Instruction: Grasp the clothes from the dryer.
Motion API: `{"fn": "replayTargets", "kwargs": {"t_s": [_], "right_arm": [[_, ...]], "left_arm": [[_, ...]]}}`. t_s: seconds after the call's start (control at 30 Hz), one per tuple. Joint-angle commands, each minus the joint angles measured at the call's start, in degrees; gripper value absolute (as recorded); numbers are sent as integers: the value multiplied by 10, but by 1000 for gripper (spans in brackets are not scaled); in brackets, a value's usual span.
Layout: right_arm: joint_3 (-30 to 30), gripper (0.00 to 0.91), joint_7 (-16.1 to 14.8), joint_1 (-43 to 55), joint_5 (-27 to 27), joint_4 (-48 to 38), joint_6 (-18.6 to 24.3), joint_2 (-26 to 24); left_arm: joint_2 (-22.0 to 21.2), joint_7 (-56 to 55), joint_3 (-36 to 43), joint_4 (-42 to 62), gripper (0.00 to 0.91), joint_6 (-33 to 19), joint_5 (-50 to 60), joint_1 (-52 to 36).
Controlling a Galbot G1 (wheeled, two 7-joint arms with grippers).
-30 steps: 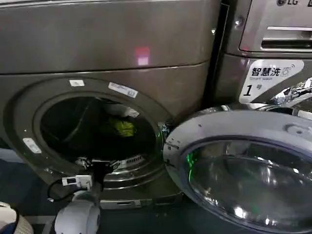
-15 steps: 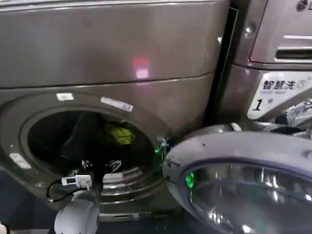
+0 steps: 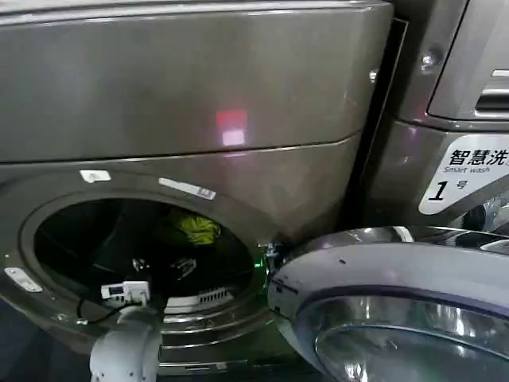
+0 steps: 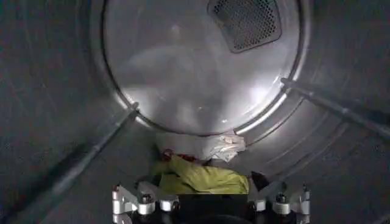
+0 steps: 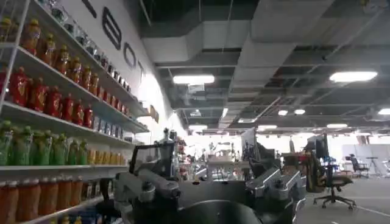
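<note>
Left gripper (image 4: pixel 210 204) is inside the dryer (image 3: pixel 238 87) with jaws spread just short of the clothes (image 4: pixel 204 176) on the drum floor at the back; closing early grabs nothing; right gripper (image 5: pixel 207 192) faces the room, jaws spread.

A large mock-shop hall: laundry machines (image 3: pixel 199 119), stocked drink shelves (image 5: pixel 55 122), desks and office chairs (image 5: pixel 329 176).

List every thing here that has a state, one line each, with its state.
dryer: port open, left arm reaching inside.
glass door: swung open, to the right of the port.
clothes: loose heap on the drum floor by the back wall, not gripped.
left gripper: open, inside the drum, just short of the clothes.
right gripper: open, holding nothing, facing a room with shelves of bottles.
</note>
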Motion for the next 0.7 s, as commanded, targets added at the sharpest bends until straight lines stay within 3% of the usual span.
{"fn": "replayTargets", "kwargs": {"t_s": [0.03,0.13,0.2,0.3,0.4,0.43,0.53,0.7], "right_arm": [[-5,907,0,2,-2,-3,1,1],[-7,907,0,3,-3,-1,2,1],[-6,907,-1,2,-3,0,2,2],[-5,907,-1,0,-2,0,2,3],[-5,907,-2,-3,-3,0,2,5],[-6,907,-2,-3,-3,2,2,6],[-6,907,-3,-2,-3,2,2,6],[-6,907,-4,-2,-3,2,2,9]], "left_arm": [[-1,48,-1,169,907,-89,68,-98],[3,145,-3,193,907,-96,206,-120],[6,217,-8,211,907,-137,335,-137],[7,288,-20,215,907,-186,440,-147],[10,343,-25,205,907,-258,585,-148],[11,382,-26,194,907,-304,656,-144],[21,468,-25,171,907,-407,701,-136],[26,632,-28,168,907,-493,760,-158]]}}
